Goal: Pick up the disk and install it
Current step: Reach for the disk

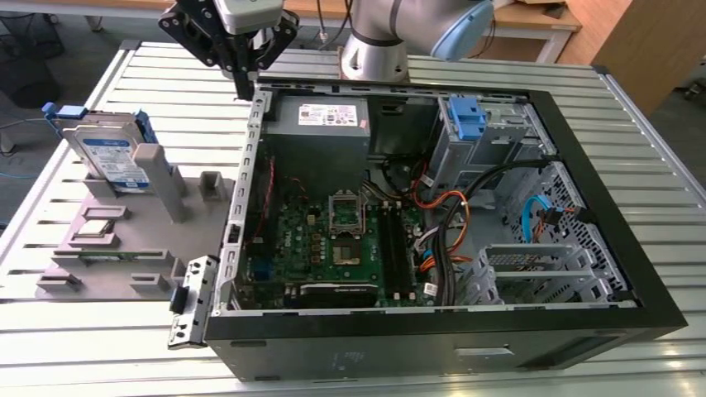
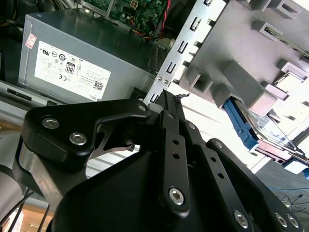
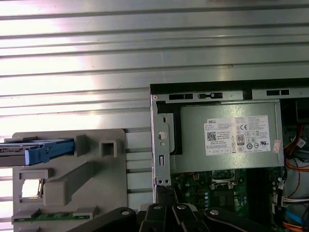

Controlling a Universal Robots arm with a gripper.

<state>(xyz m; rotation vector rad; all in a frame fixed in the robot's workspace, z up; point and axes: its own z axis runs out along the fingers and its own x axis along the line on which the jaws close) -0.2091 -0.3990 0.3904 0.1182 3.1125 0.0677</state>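
At the exterior view's left, the slatted worktop (image 1: 66,331) runs bare to its edge. Free slats lie in front of and behind the grey fixture (image 1: 144,248) that sits on it.

The disk (image 1: 105,157) stands on edge in a slot at the fixture's far end, with its blue frame around the rim and its labelled face turned toward the near side of the worktop. Its long axis seems to run level, pointing across toward the case (image 1: 441,324), though from this angle we cannot be sure. In the first wrist view it reads as a thin strip aimed at the case wall. Open room lies above its top edge.

The fixture's right side sits just beside the case's left wall, so we see little room between them.

Farther right, the pincer (image 1: 241,87) hangs at the case's far-left corner. Its fingers are closed together on nothing, with the tips just beside the corner rim and well apart from the disk. The arm (image 1: 381,41) rises behind the case.

Inside the open case, the power supply (image 1: 320,132) fills the far-left corner and the board (image 1: 331,240) lies flat nearer us. To its right cables crowd the floor, and a cage (image 1: 513,132) against the far wall holds a blue bracket (image 1: 465,116). Beyond the case's right wall, bare slats reach the worktop's edge.
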